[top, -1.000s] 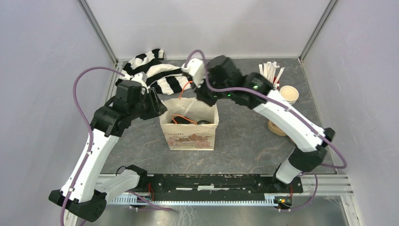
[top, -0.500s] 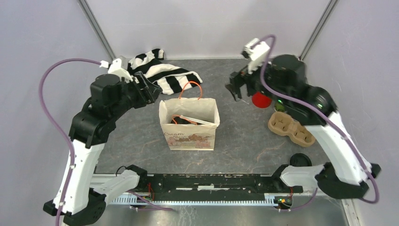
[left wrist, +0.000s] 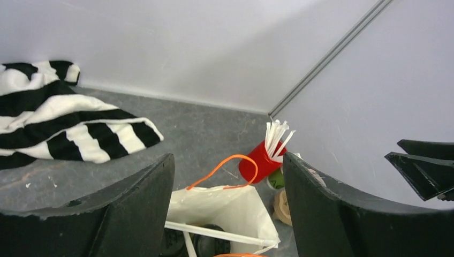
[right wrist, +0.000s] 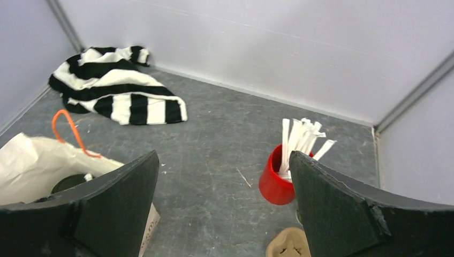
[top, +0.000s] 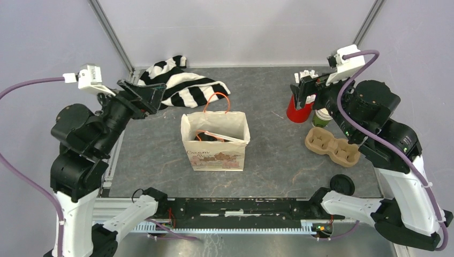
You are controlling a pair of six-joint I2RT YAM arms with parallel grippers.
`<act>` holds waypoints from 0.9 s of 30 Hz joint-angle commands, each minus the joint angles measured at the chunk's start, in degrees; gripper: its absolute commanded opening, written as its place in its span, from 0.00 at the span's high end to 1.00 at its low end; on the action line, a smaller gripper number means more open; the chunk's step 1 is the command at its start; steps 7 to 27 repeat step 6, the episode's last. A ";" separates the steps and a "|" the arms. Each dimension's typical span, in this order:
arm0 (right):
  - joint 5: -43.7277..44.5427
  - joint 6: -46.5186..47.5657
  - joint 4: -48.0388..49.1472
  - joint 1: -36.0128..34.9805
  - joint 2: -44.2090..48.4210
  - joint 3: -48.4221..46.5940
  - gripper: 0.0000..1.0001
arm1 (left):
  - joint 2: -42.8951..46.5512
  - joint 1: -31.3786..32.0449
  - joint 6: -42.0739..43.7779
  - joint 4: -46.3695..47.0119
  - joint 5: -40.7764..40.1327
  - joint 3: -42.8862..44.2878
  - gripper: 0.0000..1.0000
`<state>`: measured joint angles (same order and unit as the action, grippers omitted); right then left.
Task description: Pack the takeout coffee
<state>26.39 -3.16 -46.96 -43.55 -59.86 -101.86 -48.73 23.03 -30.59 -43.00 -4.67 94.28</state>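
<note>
packing stage: judged close to done; both arms hang high and clear of the paper bag at the table's centre, and neither carries anything.
takeout coffee: a dark rounded top shows low inside the bag, under a pale strip across its mouth; i take it for a lidded cup, but the green walls are hidden, so i cannot tell whether both cups are in or upright.
left gripper: at 10 o'clock from the bag, fingers spread wide, nothing between them.
right gripper: at 2 o'clock from the bag, above the red cup of white sticks, fingers wide apart, empty.
table around: striped cloth at 11 o'clock; cardboard cup carrier at 3 o'clock, its wells bare; loose black lid at 4 o'clock; a green cup just beside the red one, its top hidden by the right arm.
next move: probably a check that two lidded cups sit level in the bag; if one is missing, a straight descent through the mouth, clear of the orange handles, so that the thin walls do not fold or tip.
</note>
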 commanded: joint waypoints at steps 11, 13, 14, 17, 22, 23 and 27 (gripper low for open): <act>8.70 -4.48 0.51 0.01 -1.02 -1.88 0.02 | -0.25 0.30 4.19 3.64 -2.31 1.81 0.20; 8.70 -4.48 0.51 0.01 -1.02 -1.88 0.02 | -0.25 0.30 4.19 3.64 -2.31 1.81 0.20; 8.70 -4.48 0.51 0.01 -1.02 -1.88 0.02 | -0.25 0.30 4.19 3.64 -2.31 1.81 0.20; 8.70 -4.48 0.51 0.01 -1.02 -1.88 0.02 | -0.25 0.30 4.19 3.64 -2.31 1.81 0.20; 8.70 -4.48 0.51 0.01 -1.02 -1.88 0.02 | -0.25 0.30 4.19 3.64 -2.31 1.81 0.20; 8.70 -4.48 0.51 0.01 -1.02 -1.88 0.02 | -0.25 0.30 4.19 3.64 -2.31 1.81 0.20; 8.70 -4.48 0.51 0.01 -1.02 -1.88 0.02 | -0.25 0.30 4.19 3.64 -2.31 1.81 0.20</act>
